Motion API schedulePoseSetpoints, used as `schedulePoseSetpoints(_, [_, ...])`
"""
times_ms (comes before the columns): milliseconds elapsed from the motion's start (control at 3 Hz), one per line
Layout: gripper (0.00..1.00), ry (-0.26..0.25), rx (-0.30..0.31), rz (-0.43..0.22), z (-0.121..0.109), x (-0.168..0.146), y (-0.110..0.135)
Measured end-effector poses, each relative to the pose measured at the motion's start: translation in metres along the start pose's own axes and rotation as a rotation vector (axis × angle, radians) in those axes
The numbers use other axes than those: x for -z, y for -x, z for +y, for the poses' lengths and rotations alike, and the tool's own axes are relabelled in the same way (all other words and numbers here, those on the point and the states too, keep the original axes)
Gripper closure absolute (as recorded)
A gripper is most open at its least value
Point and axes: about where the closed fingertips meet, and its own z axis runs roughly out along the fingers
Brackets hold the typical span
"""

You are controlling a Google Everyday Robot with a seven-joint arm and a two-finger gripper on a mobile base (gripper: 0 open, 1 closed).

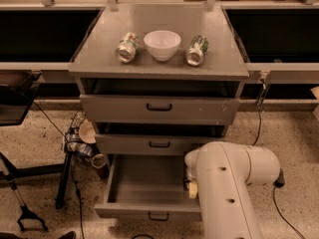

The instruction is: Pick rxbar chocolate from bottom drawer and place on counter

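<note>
Tool (192, 187) hangs inside the bottom drawer (142, 185), at its right side close to the right wall, with a pale yellowish tip pointing down toward the drawer floor. Whether it is wide, narrow or holding anything cannot be told, since the bulky white arm (232, 180) covers most of it. The arm comes in from the lower right and overlaps the drawer's right front corner.

The bottom drawer stands well out from the cabinet, and its grey floor shows on the left and in the middle. The bar cannot be made out for sure; a small dark patch just left of the tool may be part of it.

Above are the middle drawer (159, 144) and the top drawer (159, 108), each with a dark wire handle.

On the table (159, 21) a white bowl (162, 44) stands upright near the front edge. A can lies on its side at either hand, the left can (126, 47) and the right can (197, 50), both just beside the bowl and apart from it.

A tangle of cables (79, 143) lies on the speckled floor (294, 143), left of the cabinet.
</note>
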Motion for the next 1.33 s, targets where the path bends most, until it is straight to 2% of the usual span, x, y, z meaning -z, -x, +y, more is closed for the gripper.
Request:
schedulePoseSetpoints(667, [0.00,-0.120,-0.037,0.039,-0.008,-0.042,-0.037])
schedulePoseSetpoints(1333, [0.00,-0.174,-0.063,0.049,-0.013,-0.070,-0.047])
